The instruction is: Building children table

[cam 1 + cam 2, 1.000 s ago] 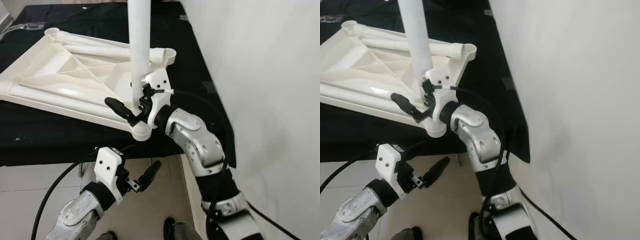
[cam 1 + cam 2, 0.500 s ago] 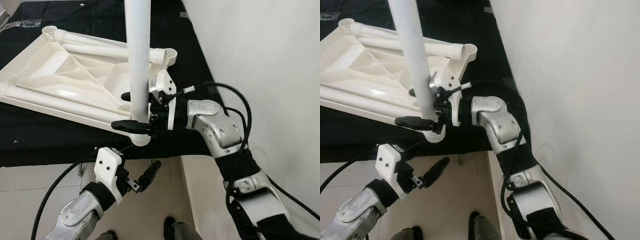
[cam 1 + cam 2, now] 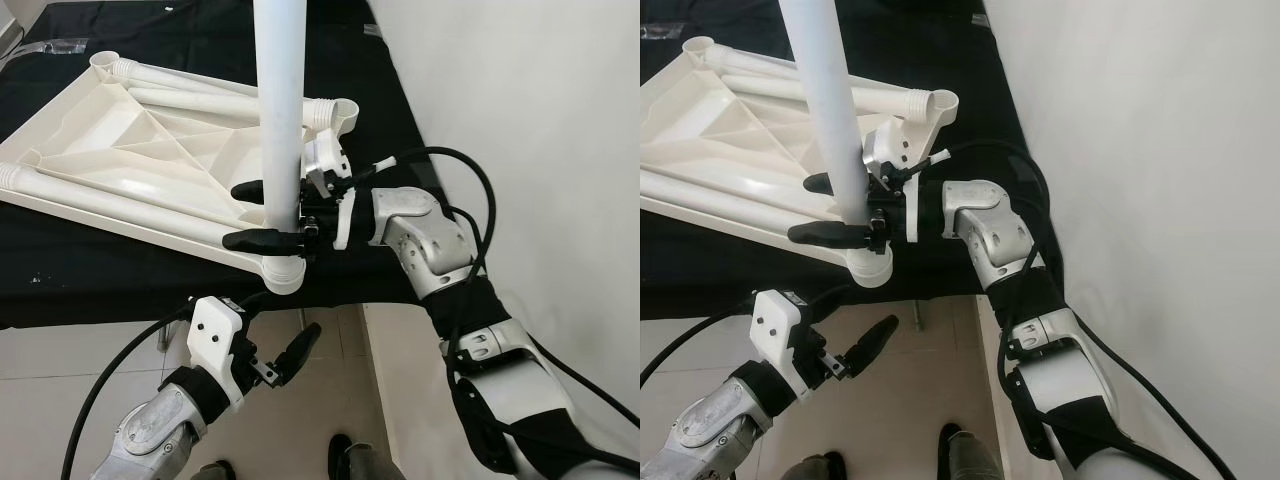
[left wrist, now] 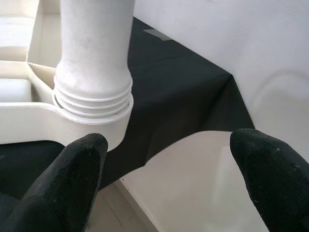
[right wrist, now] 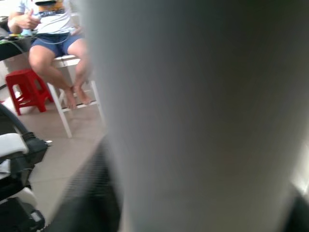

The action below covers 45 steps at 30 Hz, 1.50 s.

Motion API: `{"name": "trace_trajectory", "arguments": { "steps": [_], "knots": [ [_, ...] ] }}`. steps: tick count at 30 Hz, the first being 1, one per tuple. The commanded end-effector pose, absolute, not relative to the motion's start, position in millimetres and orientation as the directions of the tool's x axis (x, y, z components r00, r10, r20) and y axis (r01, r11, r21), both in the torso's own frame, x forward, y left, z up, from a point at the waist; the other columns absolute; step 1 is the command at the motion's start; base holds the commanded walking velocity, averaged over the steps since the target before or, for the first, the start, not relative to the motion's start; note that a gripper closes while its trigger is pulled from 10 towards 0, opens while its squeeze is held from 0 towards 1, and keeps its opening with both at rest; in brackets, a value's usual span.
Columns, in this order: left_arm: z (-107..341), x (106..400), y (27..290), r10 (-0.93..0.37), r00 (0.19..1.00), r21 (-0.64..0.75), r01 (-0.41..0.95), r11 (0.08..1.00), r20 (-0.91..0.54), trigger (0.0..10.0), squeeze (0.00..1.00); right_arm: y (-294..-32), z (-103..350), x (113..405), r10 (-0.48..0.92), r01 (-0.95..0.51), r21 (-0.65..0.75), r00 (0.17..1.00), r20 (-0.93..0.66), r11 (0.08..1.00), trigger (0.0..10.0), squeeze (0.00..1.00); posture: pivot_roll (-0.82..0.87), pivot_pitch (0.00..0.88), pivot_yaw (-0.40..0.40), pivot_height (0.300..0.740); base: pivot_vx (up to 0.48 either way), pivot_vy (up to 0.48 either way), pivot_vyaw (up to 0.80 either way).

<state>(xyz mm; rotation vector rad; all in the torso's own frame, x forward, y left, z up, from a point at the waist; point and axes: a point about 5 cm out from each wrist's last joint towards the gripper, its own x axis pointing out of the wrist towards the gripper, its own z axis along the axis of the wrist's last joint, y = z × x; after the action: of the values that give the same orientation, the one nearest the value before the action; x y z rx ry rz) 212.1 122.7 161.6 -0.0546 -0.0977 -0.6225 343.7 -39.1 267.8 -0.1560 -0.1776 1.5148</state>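
The white table top point(image 3: 110, 140) lies upside down on the black-covered table point(image 3: 100, 270). A white table leg point(image 3: 280, 100) stands upright in the near right corner socket point(image 3: 283, 272). Its threaded base point(image 4: 94, 92) sits in that socket. My right gripper point(image 3: 232, 215) is shut on the leg well above the socket, one black finger on each side, lying level. The leg point(image 5: 203, 116) is a close blur in the right wrist view. In front of the table edge my left gripper point(image 3: 275, 350) is open, holding nothing, its fingers point(image 4: 72, 169) pointing about level toward the socket.
A white wall point(image 3: 540, 120) runs close along the right. Another open socket point(image 3: 340, 110) is at the far right corner of the table top. A person point(image 5: 53, 43) sits on a white chair beside a red stool point(image 5: 26, 87). A person's feet point(image 3: 350, 460) stand on the tiled floor.
My right wrist has turned around the leg, its fingers going from pointing away and to the left to pointing straight left, and the elbow has swung out to the right. The left arm has stayed put.
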Motion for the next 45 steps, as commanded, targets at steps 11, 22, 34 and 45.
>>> {"name": "trace_trajectory", "arguments": {
  "steps": [11, 22, 34, 45],
  "knots": [
    [159, 210, 124, -0.579, 0.811, -0.023, 0.583, 0.812, 0.085, 10.0, 0.0, -47, 268, 355, 0.98, -0.94, -0.28, 0.201, 0.007, 0.195, 0.0, 0.0, 0.02, 0.264, -0.044, 0.74, 0.0, 0.0, 0.0],
    [158, 213, 124, -0.586, 0.806, -0.025, 0.59, 0.807, 0.085, 10.0, 0.0, -37, 242, 324, 0.467, -0.456, -0.116, 0.879, 0.098, 0.882, 0.0, 0.0, 0.01, 0.258, -0.047, 0.74, 0.0, 0.0, 0.0],
    [156, 216, 125, -0.579, 0.811, -0.019, 0.582, 0.813, 0.084, 10.0, 0.0, -6, 258, 322, 0.623, -0.625, -0.039, 0.768, 0.148, 0.78, 10.0, 0.71, 0.01, 0.233, -0.055, 0.74, 0.0, 0.0, 0.0],
    [156, 215, 122, -0.579, 0.81, -0.022, 0.583, 0.812, 0.089, 10.0, 0.0, -4, 281, 295, 0.945, -0.927, -0.21, 0.278, 0.172, 0.311, 10.0, 0.0, 0.02, 0.225, -0.06, 0.74, 0.0, 0.0, 0.0]
  ]
}}
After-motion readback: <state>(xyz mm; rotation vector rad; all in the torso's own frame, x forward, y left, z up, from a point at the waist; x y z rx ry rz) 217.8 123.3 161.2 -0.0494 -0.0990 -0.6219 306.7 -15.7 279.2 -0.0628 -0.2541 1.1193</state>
